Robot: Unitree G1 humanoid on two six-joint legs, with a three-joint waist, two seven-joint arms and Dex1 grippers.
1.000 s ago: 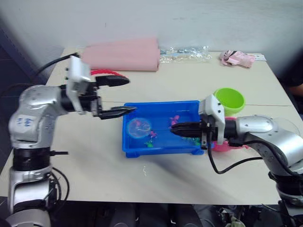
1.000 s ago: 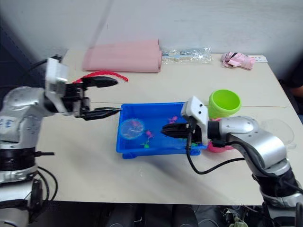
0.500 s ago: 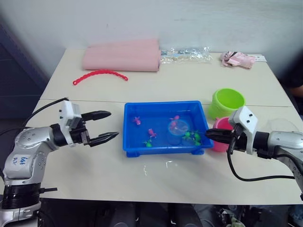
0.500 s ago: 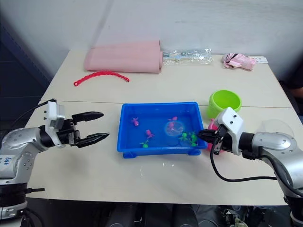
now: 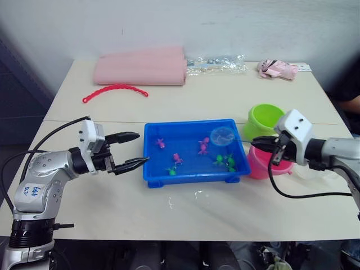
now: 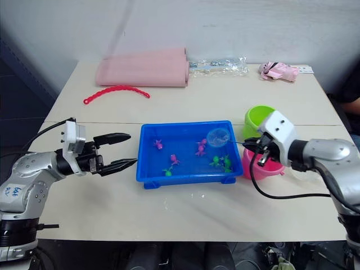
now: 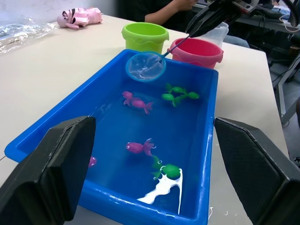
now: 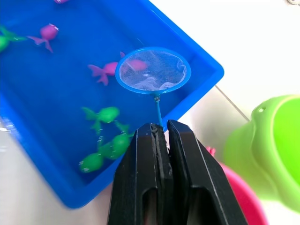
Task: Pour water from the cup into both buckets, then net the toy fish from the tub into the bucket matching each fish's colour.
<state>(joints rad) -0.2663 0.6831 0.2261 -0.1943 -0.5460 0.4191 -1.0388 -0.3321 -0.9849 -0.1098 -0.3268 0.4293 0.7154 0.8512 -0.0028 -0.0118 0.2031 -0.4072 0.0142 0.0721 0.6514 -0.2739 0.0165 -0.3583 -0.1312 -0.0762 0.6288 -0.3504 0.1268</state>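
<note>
R gripper (image 5: 264, 147) clamped net (image 5: 223, 135) handle, hoop held over tub (image 5: 152, 171) far-right corner — L gripper (image 5: 133, 151) level, fingers apart, beside tub's left edge.

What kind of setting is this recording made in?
Probably an indoor lab or test room arranged for a tabletop play task: a plain beige table against a bare wall, bearing a blue tub of toy fish, two small buckets, and a rolled pink cloth.
</note>
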